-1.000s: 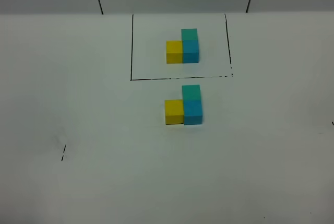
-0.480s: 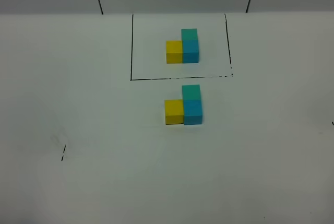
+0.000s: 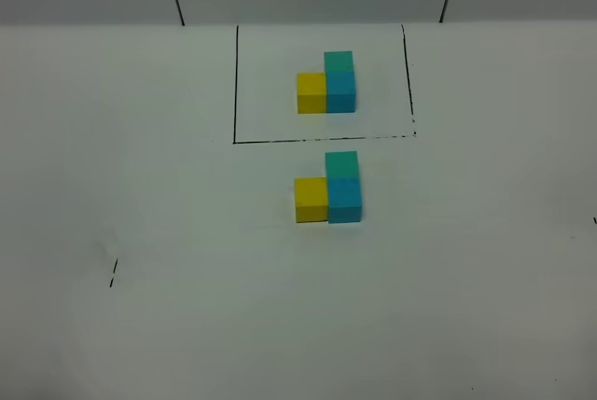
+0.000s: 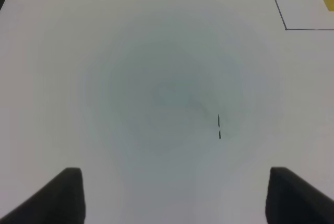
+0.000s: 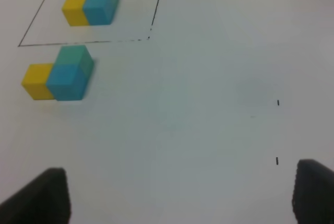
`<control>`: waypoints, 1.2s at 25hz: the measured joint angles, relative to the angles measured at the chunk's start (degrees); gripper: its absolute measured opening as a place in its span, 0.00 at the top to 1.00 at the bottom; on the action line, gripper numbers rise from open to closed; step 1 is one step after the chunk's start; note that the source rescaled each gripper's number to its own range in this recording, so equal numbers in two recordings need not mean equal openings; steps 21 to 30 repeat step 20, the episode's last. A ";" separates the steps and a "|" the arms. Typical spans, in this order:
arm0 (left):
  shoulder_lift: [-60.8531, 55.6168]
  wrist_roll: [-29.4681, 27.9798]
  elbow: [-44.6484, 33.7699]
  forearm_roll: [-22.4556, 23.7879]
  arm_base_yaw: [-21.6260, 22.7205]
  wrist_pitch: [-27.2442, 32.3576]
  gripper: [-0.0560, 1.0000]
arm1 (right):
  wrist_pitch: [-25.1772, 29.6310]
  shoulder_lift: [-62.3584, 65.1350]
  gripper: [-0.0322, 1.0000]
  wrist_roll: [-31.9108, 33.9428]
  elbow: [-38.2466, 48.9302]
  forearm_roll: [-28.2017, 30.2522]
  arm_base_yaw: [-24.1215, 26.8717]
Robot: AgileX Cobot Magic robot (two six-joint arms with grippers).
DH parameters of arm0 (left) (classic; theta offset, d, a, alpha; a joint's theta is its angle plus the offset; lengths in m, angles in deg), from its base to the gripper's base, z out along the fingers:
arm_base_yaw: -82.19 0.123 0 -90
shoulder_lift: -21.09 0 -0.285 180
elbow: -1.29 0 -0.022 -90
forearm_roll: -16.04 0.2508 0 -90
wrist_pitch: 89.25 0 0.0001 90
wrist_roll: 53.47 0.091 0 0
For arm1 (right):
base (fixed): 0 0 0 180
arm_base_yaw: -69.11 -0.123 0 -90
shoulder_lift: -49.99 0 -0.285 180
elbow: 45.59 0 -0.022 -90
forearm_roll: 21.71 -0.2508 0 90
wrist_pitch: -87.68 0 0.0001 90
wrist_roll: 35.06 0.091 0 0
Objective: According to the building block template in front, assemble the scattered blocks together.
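Sitting unframed, three joined blocks [image 3: 331,191] matched the three-cube building block template [image 3: 328,85]; left pincer [image 4: 175,195] and right pincer [image 5: 180,195] gaped, released.

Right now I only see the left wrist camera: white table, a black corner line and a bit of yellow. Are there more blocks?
Observer: Yes. Inside the black frame stands a model: yellow, blue and green cubes joined together.
Operator: Did our own blocks get built?
Observer: Your blocks sit joined just outside the frame, yellow touching blue, green against blue, same layout.
Operator: Where's the other gripper?
Observer: The right gripper is open over bare table, nothing between its fingers.
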 joint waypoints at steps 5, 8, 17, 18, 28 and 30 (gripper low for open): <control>0.00 0.00 0.00 0.00 0.00 0.00 0.34 | 0.00 0.00 0.26 0.00 0.00 0.00 0.00; 0.00 0.00 0.00 -0.05 0.00 0.00 0.34 | 0.00 0.00 0.26 0.00 0.00 0.00 0.00; 0.00 0.00 0.00 -0.05 0.00 0.00 0.34 | 0.00 0.00 0.26 0.00 0.00 0.00 0.00; 0.00 0.00 0.00 -0.05 0.00 0.00 0.34 | 0.00 0.00 0.26 0.00 0.00 0.00 0.00; 0.00 0.00 0.00 -0.05 0.00 0.00 0.34 | 0.00 0.00 0.26 0.00 0.00 0.00 0.00; 0.00 0.00 0.00 -0.05 0.00 0.00 0.34 | 0.00 0.00 0.26 0.00 0.00 0.00 0.00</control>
